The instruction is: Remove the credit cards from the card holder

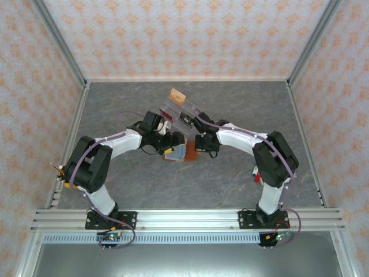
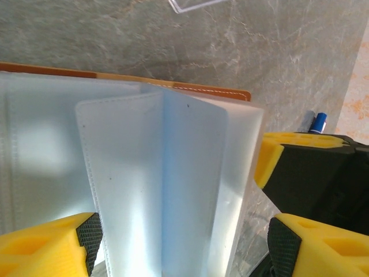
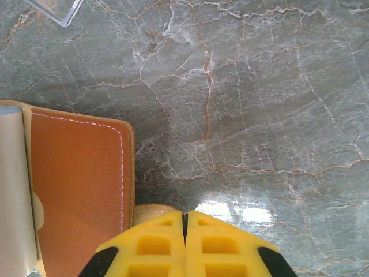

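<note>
Apparently left tool (image 2: 184, 249) astride card holder (image 2: 190, 150)

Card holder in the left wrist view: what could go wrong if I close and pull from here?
1. The left gripper stands open around several translucent sleeves at once; closing would likely bunch pages instead of catching one card.
2. The right gripper is shut at the edge of the brown cover; I cannot tell whether it pinches it, so a pull may drag the whole card holder.
</note>
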`<state>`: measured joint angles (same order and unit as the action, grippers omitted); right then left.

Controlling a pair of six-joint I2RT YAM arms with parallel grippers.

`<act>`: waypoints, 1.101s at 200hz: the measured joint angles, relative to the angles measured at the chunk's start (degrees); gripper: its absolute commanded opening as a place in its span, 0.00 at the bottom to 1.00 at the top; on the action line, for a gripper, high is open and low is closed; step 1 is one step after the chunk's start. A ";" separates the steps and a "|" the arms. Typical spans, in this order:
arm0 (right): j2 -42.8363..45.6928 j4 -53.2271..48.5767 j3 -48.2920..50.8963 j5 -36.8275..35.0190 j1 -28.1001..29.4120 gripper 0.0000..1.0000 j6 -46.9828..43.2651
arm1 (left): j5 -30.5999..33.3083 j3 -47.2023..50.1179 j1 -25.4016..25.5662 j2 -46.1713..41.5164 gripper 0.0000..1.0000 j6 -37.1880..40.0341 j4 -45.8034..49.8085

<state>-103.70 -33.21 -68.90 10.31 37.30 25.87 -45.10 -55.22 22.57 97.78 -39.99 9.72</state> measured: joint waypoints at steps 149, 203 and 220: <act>0.31 1.11 1.79 -0.76 -1.38 0.13 3.43 | -2.64 -0.57 4.94 4.96 0.60 -4.59 -10.03; 7.91 2.08 4.42 -2.80 -2.10 0.39 5.62 | -1.53 -1.27 4.94 7.08 0.41 -4.48 -9.68; 10.14 2.93 4.42 -2.75 -2.10 0.39 5.62 | -0.68 -1.31 4.94 7.08 0.37 -4.22 -9.03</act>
<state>-93.56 -30.28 -64.49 7.55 35.20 31.48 -45.78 -56.53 27.51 104.86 -44.21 0.69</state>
